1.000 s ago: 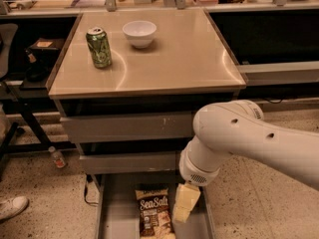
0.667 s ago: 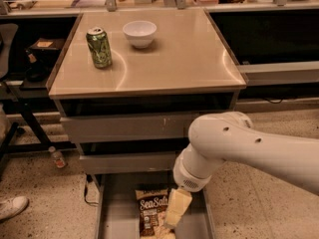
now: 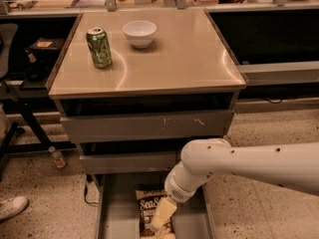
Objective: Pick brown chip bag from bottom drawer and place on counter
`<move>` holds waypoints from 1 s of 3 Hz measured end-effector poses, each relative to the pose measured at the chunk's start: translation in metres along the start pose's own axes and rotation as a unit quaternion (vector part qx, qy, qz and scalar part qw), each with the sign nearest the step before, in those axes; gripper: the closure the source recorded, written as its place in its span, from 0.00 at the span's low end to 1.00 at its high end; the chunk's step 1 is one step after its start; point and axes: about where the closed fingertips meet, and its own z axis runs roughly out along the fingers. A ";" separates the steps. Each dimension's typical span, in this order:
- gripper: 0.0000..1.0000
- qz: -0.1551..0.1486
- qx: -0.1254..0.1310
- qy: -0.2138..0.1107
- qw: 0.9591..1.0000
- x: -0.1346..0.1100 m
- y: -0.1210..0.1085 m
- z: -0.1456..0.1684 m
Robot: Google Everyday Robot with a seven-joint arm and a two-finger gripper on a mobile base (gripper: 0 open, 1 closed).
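Observation:
The brown chip bag (image 3: 148, 206) lies flat in the open bottom drawer (image 3: 117, 214), its "Sea Salt" script facing up. My white arm reaches in from the right and bends down into the drawer. The cream-coloured gripper (image 3: 162, 215) is low over the right half of the bag, hiding part of it; whether it touches the bag I cannot tell. The beige counter (image 3: 174, 59) tops the cabinet above.
A green can (image 3: 98, 47) and a white bowl (image 3: 139, 33) stand at the back left of the counter. Two scuffed grey drawer fronts (image 3: 149, 126) sit above the open drawer. A small bottle (image 3: 57, 157) and a shoe (image 3: 12, 206) are on the floor at left.
The arm has swung left and lower into the drawer. The gripper went from beside the bag's right edge to over the bag itself. The bag has not moved.

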 end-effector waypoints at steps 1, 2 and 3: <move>0.00 0.000 0.000 0.000 1.000 0.000 0.000 0.000; 0.00 0.010 -0.012 0.004 1.000 0.005 0.002 0.014; 0.00 0.067 -0.031 0.021 0.997 0.037 -0.004 0.067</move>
